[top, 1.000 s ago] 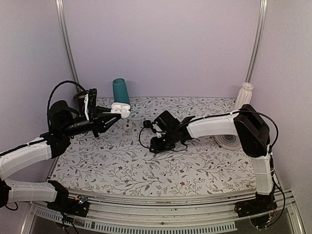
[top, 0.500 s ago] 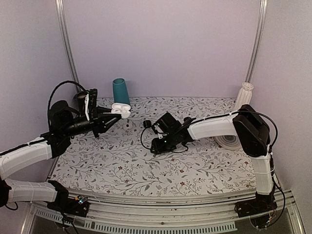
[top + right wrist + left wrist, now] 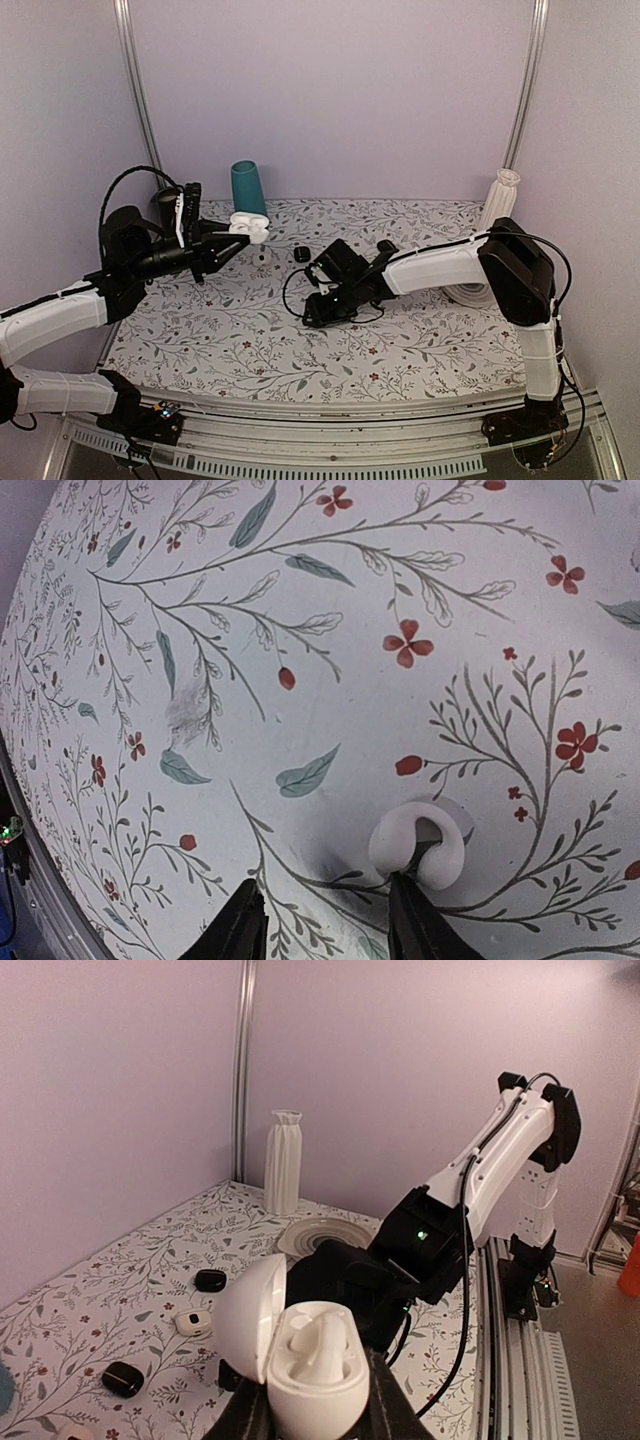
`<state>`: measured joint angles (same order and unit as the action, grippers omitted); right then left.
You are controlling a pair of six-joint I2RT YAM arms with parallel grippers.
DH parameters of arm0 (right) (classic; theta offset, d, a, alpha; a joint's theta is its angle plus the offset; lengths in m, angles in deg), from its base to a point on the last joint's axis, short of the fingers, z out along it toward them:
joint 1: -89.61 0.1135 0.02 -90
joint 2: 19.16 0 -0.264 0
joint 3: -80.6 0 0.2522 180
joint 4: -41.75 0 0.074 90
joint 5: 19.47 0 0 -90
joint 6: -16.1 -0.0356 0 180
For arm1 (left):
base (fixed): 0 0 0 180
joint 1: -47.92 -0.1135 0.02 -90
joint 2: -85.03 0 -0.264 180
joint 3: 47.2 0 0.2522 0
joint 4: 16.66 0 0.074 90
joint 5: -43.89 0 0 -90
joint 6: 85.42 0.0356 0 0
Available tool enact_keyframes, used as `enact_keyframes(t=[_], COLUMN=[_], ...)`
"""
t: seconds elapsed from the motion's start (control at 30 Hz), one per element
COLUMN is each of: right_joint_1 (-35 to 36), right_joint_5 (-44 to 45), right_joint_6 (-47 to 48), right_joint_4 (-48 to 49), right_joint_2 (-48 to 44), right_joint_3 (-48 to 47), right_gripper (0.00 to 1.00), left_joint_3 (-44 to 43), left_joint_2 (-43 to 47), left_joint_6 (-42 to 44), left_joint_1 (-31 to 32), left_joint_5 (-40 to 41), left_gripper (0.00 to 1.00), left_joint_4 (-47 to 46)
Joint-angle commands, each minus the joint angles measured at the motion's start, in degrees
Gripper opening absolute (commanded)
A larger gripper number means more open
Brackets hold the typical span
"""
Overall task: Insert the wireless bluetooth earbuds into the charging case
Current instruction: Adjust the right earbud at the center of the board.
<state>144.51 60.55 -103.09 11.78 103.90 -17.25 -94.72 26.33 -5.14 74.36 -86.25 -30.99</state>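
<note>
Where the overhead view gave only a white speck at the left gripper [image 3: 238,235], the left wrist camera listed the charging case [image 3: 305,1390] clamped between two black fingers [image 3: 245,1418]. Its lid [image 3: 250,1310] stood swung open toward 9 o'clock, with one earbud [image 3: 322,1345] seated inside.

Item: second earbud [image 3: 418,845], shown only by the right wrist camera. It lay on the floral tablecloth [image 3: 300,630] just ahead of the 3 o'clock-side finger [image 3: 415,920]; whether the two touched could not be told. The right gripper [image 3: 325,925] had its jaws parted with nothing between them. Overhead, this gripper sat low near the table's centre and hid the bud beneath it.

Surroundings, overhead:
- teal cup [image 3: 247,188], just behind the held case at 12 o'clock;
- small white round piece [image 3: 262,256] and black lump [image 3: 302,254], between the two grippers;
- white ribbed vase [image 3: 503,193], in the 2 o'clock corner;
- ridged round plate [image 3: 468,292], partly under the right forearm.

The left wrist view added a second black lump [image 3: 122,1378] and showed the white piece's dark centre. The right arm's black wrist block and a loop of cable stood at 4 o'clock of the held case.

Edges: walls closed the table at 9, 12 and 3 o'clock, and a rail [image 3: 330,420] ran along 6 o'clock. Open cloth lay toward 6 o'clock of both grippers.
</note>
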Motion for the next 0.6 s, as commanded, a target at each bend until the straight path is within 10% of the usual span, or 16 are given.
enact_keyframes(t=[0.0,0.57], right_joint_1=[0.25,-5.25], right_joint_5=[-2.75,-4.42], right_joint_6=[-0.78,1.9], right_joint_4=[2.11,2.08], right_joint_2=[-1.71,-4.28], right_joint_3=[-0.8,-0.52], right_gripper=[0.42,0.42], left_joint_3=[0.61,0.5], left_joint_2=[-0.37,-0.65], left_joint_6=[-0.5,-0.91], left_joint_1=[-0.69,-0.68], left_joint_5=[-0.65,-1.15], left_gripper=[0.0,0.0], left_joint_4=[-1.17,-1.61])
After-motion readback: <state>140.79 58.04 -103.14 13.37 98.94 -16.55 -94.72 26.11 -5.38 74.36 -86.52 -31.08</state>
